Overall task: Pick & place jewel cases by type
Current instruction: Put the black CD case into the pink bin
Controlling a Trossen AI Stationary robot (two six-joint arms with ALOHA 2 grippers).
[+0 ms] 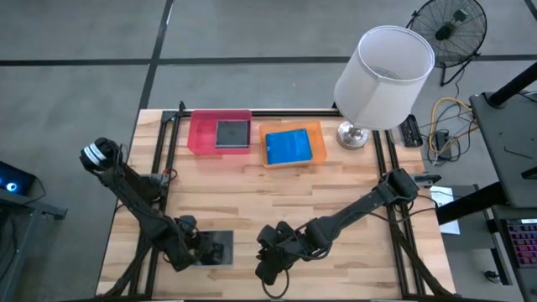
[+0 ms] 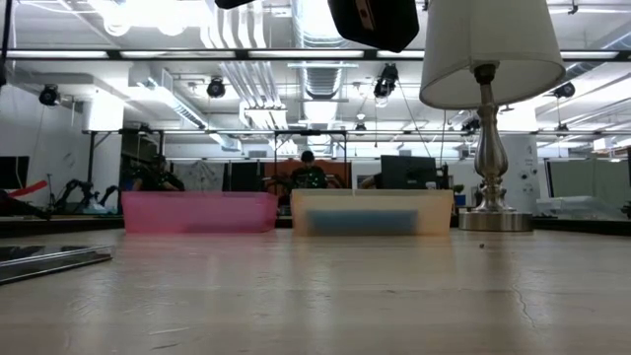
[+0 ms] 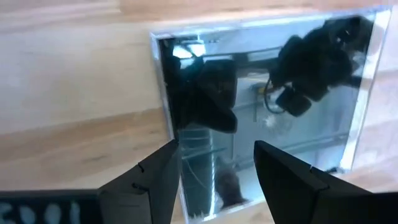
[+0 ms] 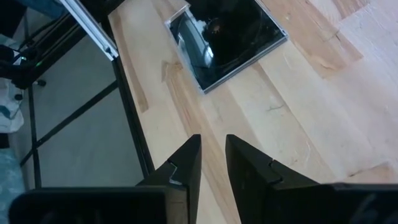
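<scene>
A dark glossy square case (image 1: 218, 247) lies flat on the table near its near edge, also seen in the left wrist view (image 3: 267, 93), the right wrist view (image 4: 227, 37) and the low view (image 2: 49, 258). My left gripper (image 3: 217, 171) is open right above this case's left edge, one finger beside the edge and one over the case. My right gripper (image 4: 211, 158) is shut on nothing, a little to the right of the case (image 1: 273, 252). Another dark case (image 1: 232, 133) lies in the pink tray (image 1: 200, 134). A blue case (image 1: 289, 146) lies in the orange tray (image 1: 315, 134).
Both trays stand side by side at the table's far edge. A table lamp with a white shade (image 1: 384, 75) stands on its metal base (image 1: 352, 135) to the right of the orange tray. Bare wood lies between the trays and the grippers. A person sits far behind the table (image 2: 309, 173).
</scene>
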